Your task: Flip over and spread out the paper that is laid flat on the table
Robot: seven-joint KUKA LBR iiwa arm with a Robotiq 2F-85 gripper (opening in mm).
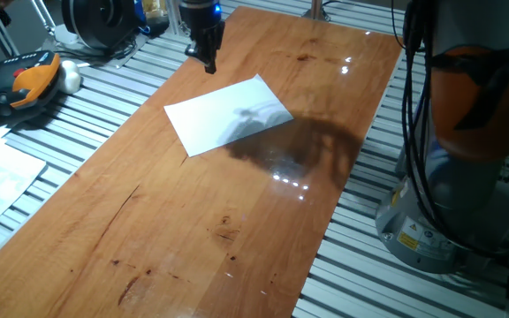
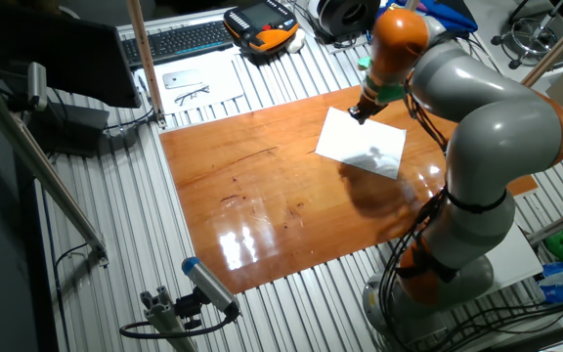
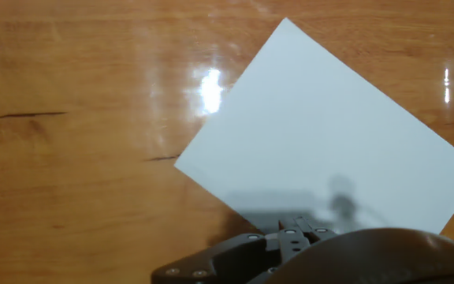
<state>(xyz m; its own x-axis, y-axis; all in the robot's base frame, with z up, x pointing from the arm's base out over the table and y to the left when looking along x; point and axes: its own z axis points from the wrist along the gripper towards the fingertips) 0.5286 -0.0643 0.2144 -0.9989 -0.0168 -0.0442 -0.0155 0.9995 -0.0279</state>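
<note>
The paper point(image 1: 228, 115) lies flat on the reddish-brown table point(image 1: 193, 230), blank white face up, turned at an angle. It also shows in the other fixed view as a white sheet point(image 2: 365, 147) near the table's point(image 2: 262, 196) far side. My gripper point(image 1: 208, 60) hangs well above the table beside the paper's far corner, its fingers together and holding nothing. In the hand view the paper point(image 3: 329, 150) fills the right half, and the gripper point(image 3: 299, 227) sits over its near edge, casting a shadow on it.
Grey slatted metal point(image 1: 87, 106) surrounds the table. A printed sheet with wire spectacles point(image 2: 189, 86) and an orange-and-black handset point(image 2: 262, 24) lie beyond the table. A keyboard point(image 2: 184, 39) sits nearby. The arm's base point(image 2: 457, 264) stands at the table's side.
</note>
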